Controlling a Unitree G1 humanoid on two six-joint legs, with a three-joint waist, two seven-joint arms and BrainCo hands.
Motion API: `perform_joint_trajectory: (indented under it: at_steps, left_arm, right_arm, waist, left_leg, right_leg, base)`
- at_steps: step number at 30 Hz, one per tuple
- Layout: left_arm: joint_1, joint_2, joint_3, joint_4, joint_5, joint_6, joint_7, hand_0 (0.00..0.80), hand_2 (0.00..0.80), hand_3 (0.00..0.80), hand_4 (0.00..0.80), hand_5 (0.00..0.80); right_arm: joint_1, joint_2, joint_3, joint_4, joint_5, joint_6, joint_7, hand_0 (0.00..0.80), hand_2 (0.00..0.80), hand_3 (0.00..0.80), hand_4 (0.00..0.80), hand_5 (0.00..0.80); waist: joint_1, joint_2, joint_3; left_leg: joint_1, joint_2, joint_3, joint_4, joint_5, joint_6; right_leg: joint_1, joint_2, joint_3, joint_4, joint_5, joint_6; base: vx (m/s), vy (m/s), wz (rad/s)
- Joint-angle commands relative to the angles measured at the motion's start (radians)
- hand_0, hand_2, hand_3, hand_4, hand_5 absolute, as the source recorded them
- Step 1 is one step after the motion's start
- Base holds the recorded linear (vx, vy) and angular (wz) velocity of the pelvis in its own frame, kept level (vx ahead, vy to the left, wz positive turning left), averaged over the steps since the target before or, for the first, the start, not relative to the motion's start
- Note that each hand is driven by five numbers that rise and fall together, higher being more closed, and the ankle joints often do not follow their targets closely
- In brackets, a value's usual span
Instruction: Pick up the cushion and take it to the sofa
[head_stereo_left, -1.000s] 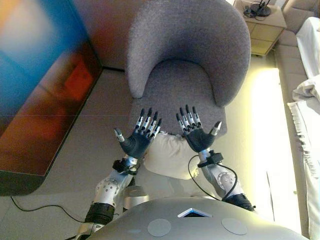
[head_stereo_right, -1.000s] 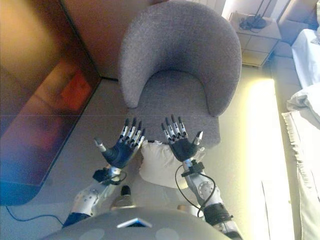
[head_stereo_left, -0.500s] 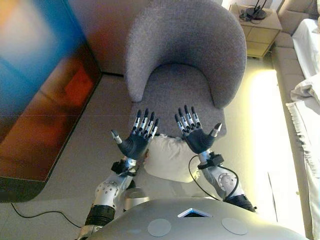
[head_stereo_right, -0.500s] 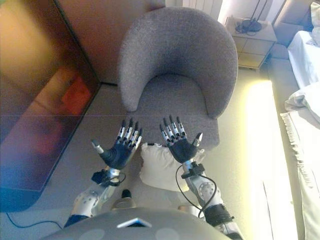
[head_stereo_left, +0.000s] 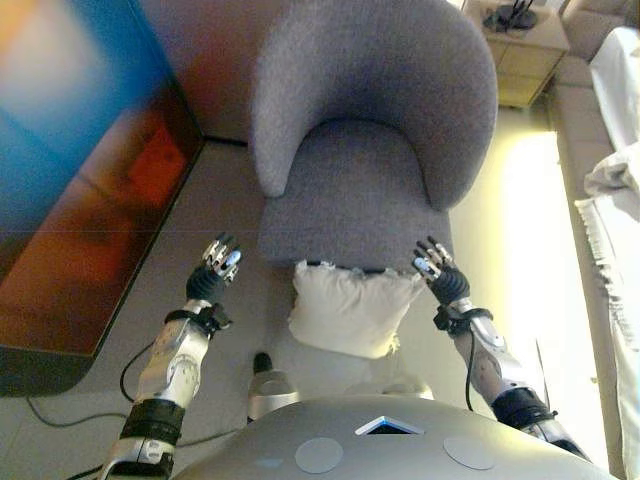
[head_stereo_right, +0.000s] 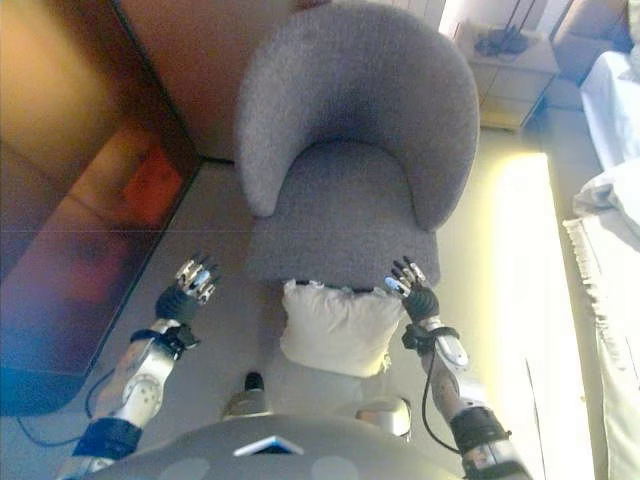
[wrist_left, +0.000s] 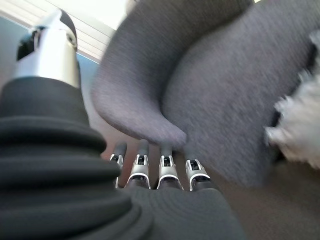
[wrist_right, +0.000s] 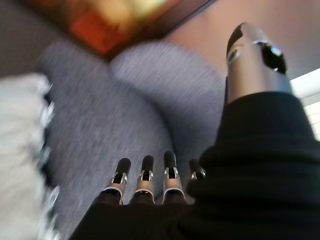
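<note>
Two hands flank a white cushion lying on the floor against the front of a grey armchair. The left hand hovers well to the cushion's left, fingers straight and holding nothing; the right hand sits just beside the cushion's upper right corner, fingers likewise extended and empty, though actual contact cannot be told. No writing or label can be read anywhere. Beyond the armchair stands a small wooden side table with dark items on top. White fabric drapes along the right edge. A large dark panel with blue and orange reflections fills the left.
</note>
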Motion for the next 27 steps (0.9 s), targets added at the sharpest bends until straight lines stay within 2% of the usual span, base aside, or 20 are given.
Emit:
perform_joint_trajectory:
  at_steps: [1, 5, 7, 10, 11, 13, 19, 20, 22, 27]
  left_arm:
    - [-0.192, 0.024, -0.054, 0.012, 0.051, -0.109, 0.069, 0.0, 0.0, 0.0, 0.0, 0.0]
    - [-0.315, 0.032, -0.117, 0.061, 0.048, -0.147, 0.149, 0.0, 0.0, 0.0, 0.0, 0.0]
    - [-0.375, 0.036, -0.139, 0.081, 0.072, -0.169, 0.188, 0.0, 0.0, 0.0, 0.0, 0.0]
    - [-0.418, 0.037, -0.147, 0.092, 0.091, -0.178, 0.209, 0.0, 0.0, 0.0, 0.0, 0.0]
    - [-0.435, 0.037, -0.154, 0.097, 0.099, -0.189, 0.213, 0.0, 0.0, 0.0, 0.0, 0.0]
    - [-0.461, 0.035, -0.162, 0.106, 0.111, -0.197, 0.228, 0.0, 0.0, 0.0, 0.0, 0.0]
    - [-0.55, 0.042, -0.177, 0.143, 0.145, -0.218, 0.249, 0.0, 0.0, 0.0, 0.0, 0.0]
    - [-0.562, 0.044, -0.179, 0.146, 0.158, -0.217, 0.259, 0.0, 0.0, 0.0, 0.0, 0.0]
    - [-0.602, 0.049, -0.182, 0.157, 0.146, -0.211, 0.271, 0.0, 0.0, 0.0, 0.0, 0.0]
    - [-0.658, 0.066, -0.193, 0.181, 0.157, -0.179, 0.279, 0.0, 0.0, 0.0, 0.0, 0.0]
  right_arm:
    - [-0.176, -0.004, -0.02, 0.0, -0.006, -0.091, -0.085, 0.0, 0.0, 0.0, 0.0, 0.0]
    - [-0.31, -0.017, 0.007, 0.065, -0.03, -0.094, -0.161, 0.0, 0.0, 0.0, 0.0, 0.0]
    - [-0.374, -0.026, 0.015, 0.08, -0.047, -0.086, -0.204, 0.0, 0.0, 0.0, 0.0, 0.0]
    - [-0.427, -0.05, 0.013, 0.096, -0.052, -0.071, -0.229, 0.0, 0.0, 0.0, 0.0, 0.0]
    - [-0.447, -0.059, 0.016, 0.101, -0.048, -0.076, -0.236, 0.0, 0.0, 0.0, 0.0, 0.0]
    - [-0.48, -0.07, 0.015, 0.113, -0.045, -0.077, -0.249, 0.0, 0.0, 0.0, 0.0, 0.0]
    - [-0.593, -0.112, 0.0, 0.183, 0.047, -0.044, -0.259, 0.0, 0.0, 0.0, 0.0, 0.0]
    - [-0.608, -0.119, -0.003, 0.198, 0.043, -0.039, -0.269, 0.0, 0.0, 0.0, 0.0, 0.0]
    - [-0.664, -0.142, -0.01, 0.249, 0.047, -0.037, -0.266, 0.0, 0.0, 0.0, 0.0, 0.0]
    - [-0.727, -0.17, -0.02, 0.316, 0.05, -0.018, -0.321, 0.0, 0.0, 0.0, 0.0, 0.0]
  waist:
    - [0.028, -0.015, 0.138]
    - [0.017, -0.002, 0.221]
    - [0.009, 0.003, 0.258]
    - [0.001, 0.013, 0.283]
    - [-0.001, 0.02, 0.301]
    - [-0.002, 0.029, 0.316]
    - [-0.012, 0.054, 0.348]
    - [-0.012, 0.058, 0.354]
    - [-0.014, 0.064, 0.366]
    - [-0.015, 0.065, 0.377]
  left_leg:
    - [-0.169, 0.017, -0.027, 0.279, -0.148, 0.035]
    - [-0.333, 0.032, -0.051, 0.394, -0.162, 0.027]
    - [-0.428, 0.035, -0.073, 0.455, -0.173, 0.034]
    - [-0.528, 0.044, -0.089, 0.528, -0.191, 0.042]
    - [-0.563, 0.053, -0.099, 0.579, -0.234, 0.038]
    - [-0.643, 0.054, -0.11, 0.641, -0.236, 0.046]
    - [-0.874, 0.065, -0.138, 0.9, -0.324, 0.065]
    - [-0.899, 0.069, -0.146, 0.964, -0.378, 0.059]
    - [-0.999, 0.064, -0.157, 1.082, -0.416, 0.067]
    - [-1.112, 0.064, -0.171, 1.232, -0.467, 0.076]
  right_leg:
    - [-0.234, -0.091, 0.016, 0.116, 0.136, -0.02]
    - [-0.417, -0.111, 0.059, 0.244, 0.13, -0.027]
    - [-0.524, -0.119, 0.095, 0.329, 0.113, -0.032]
    - [-0.633, -0.12, 0.12, 0.424, 0.085, -0.042]
    - [-0.674, -0.116, 0.137, 0.491, 0.039, -0.041]
    - [-0.758, -0.112, 0.16, 0.562, 0.034, -0.055]
    - [-1.0, -0.105, 0.227, 0.831, -0.058, -0.078]
    - [-1.028, -0.105, 0.239, 0.897, -0.111, -0.074]
    - [-1.127, -0.1, 0.262, 0.996, -0.138, -0.084]
    - [-1.229, -0.092, 0.282, 1.127, -0.191, -0.096]
  base:
    - [-0.342, -0.016, -0.02]
    - [-0.28, 0.02, -0.1]
    - [-0.209, 0.033, -0.07]
    - [-0.143, 0.024, 0.06]
    - [-0.156, 0.018, 0.08]
    - [-0.164, 0.019, 0.04]
    - [-0.069, 0.01, 0.02]
    - [0.045, 0.003, 0.09]
    - [-0.008, 0.022, 0.07]
    - [0.009, -0.002, 0.0]
